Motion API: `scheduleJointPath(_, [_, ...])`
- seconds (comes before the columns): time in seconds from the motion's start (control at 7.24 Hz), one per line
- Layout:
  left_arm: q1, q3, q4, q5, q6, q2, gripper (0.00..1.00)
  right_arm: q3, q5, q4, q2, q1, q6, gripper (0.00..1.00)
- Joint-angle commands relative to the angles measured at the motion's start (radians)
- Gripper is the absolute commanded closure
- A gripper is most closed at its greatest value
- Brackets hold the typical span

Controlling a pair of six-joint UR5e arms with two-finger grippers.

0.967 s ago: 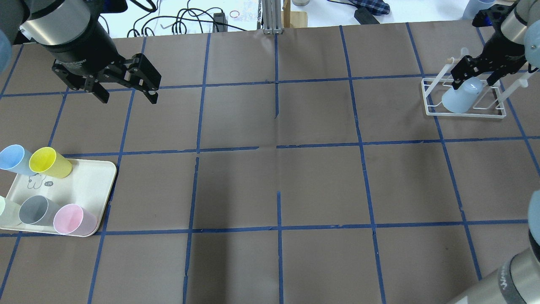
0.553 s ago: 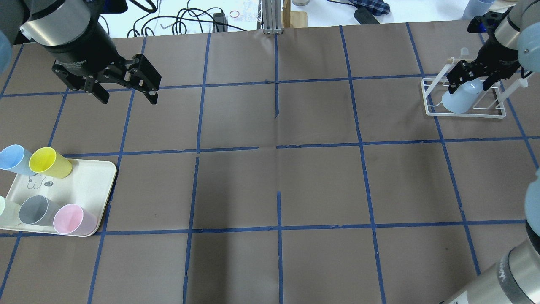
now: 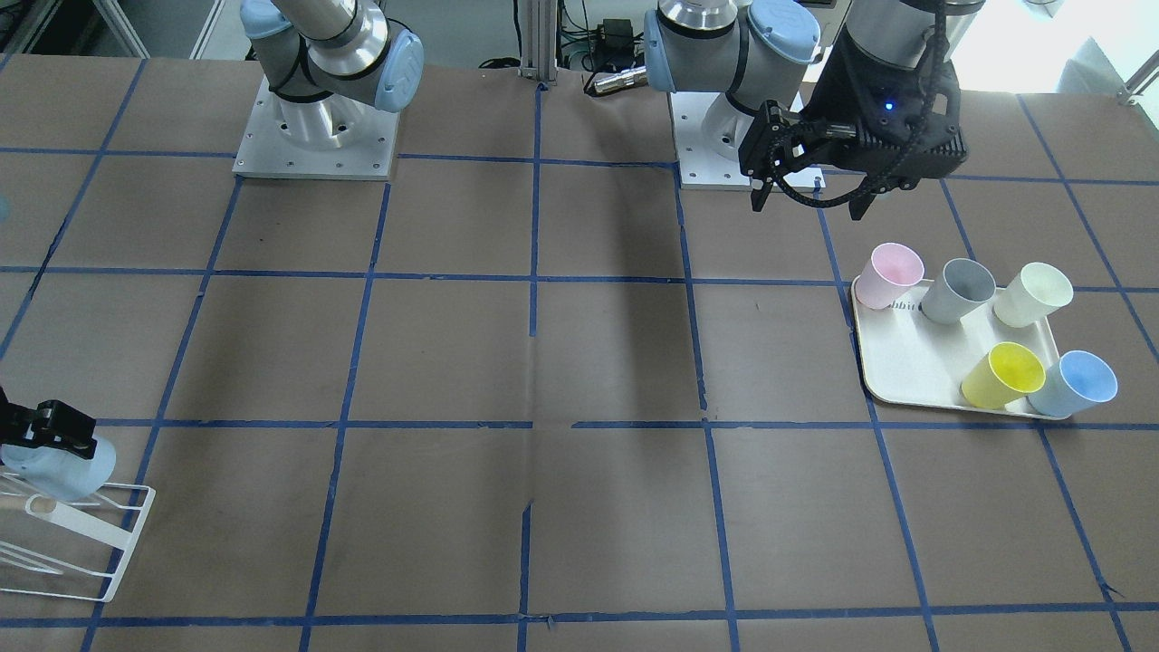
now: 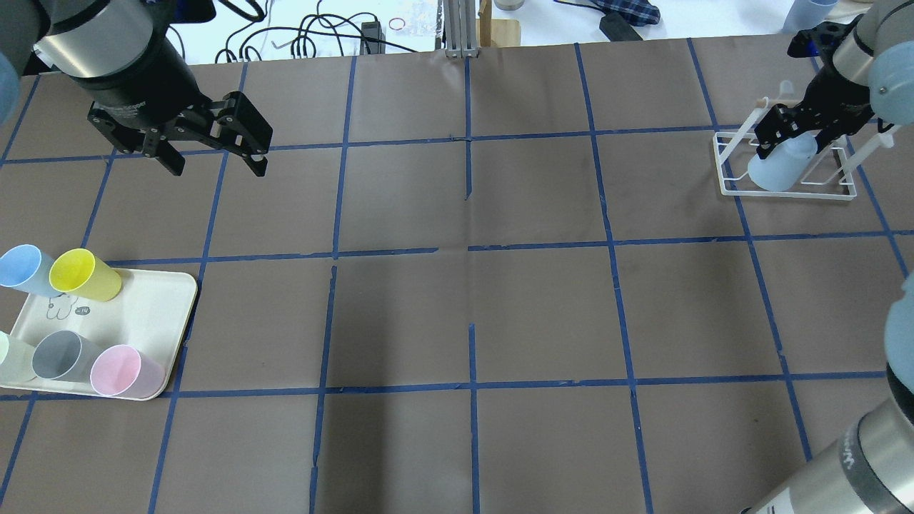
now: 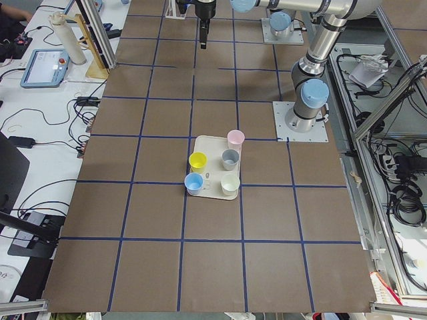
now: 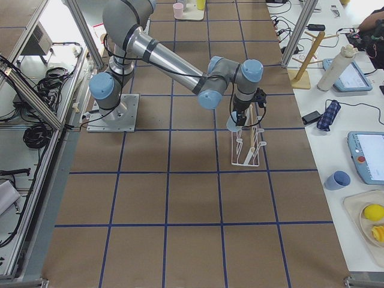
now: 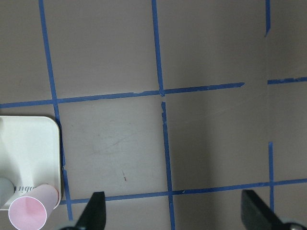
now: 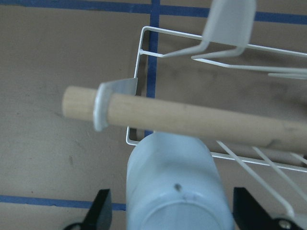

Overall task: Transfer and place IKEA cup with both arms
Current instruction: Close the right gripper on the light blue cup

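The IKEA cup (image 4: pixel 778 168), soft light blue, hangs upside down and tilted on the white wire rack (image 4: pixel 728 160) at the table's far right. It also shows in the front view (image 3: pixel 63 466) and in the right wrist view (image 8: pixel 175 191), under a wooden dowel (image 8: pixel 192 117). My right gripper (image 4: pixel 794 146) is open. Its fingers (image 8: pixel 101 211) stand on either side of the cup's base with small gaps. My left gripper (image 4: pixel 218 168) is open and empty above the table at the far left, beyond the tray (image 4: pixel 143 314).
The cream tray holds several upright cups: whitish-blue (image 4: pixel 21 268), yellow (image 4: pixel 82 275), grey (image 4: pixel 61 355), pink (image 4: pixel 121 371) and pale green (image 4: pixel 8 357). Blue tape lines grid the brown table. Cables and clutter lie beyond the far edge.
My right gripper has come lower around the cup on the rack. The cup and my left arm have stayed put.
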Motion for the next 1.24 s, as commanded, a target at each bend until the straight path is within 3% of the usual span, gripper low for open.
scheduleJointPath(0.0, [0.0,0.0,-0.001,0.0,0.0,0.0,0.0,-0.001,0.003,0.0,0.0,0.0,0.001,0.3])
scheduleJointPath(0.14, [0.0,0.0,0.001,0.002,0.0,-0.001,0.0,-0.002,0.004,0.0,-0.002,0.0,-0.001,0.41])
scheduleJointPath(0.41, [0.0,0.0,0.001,0.0,0.0,0.0,0.0,-0.016,0.007,0.003,-0.008,0.0,0.001,0.52])
scheduleJointPath(0.69, [0.0,0.003,0.001,0.0,0.0,-0.001,0.0,-0.05,0.006,0.026,-0.04,0.0,0.001,0.52])
scheduleJointPath(1.11, [0.002,0.002,0.001,-0.002,0.0,0.0,0.0,-0.073,0.009,0.243,-0.207,0.002,-0.001,0.51])
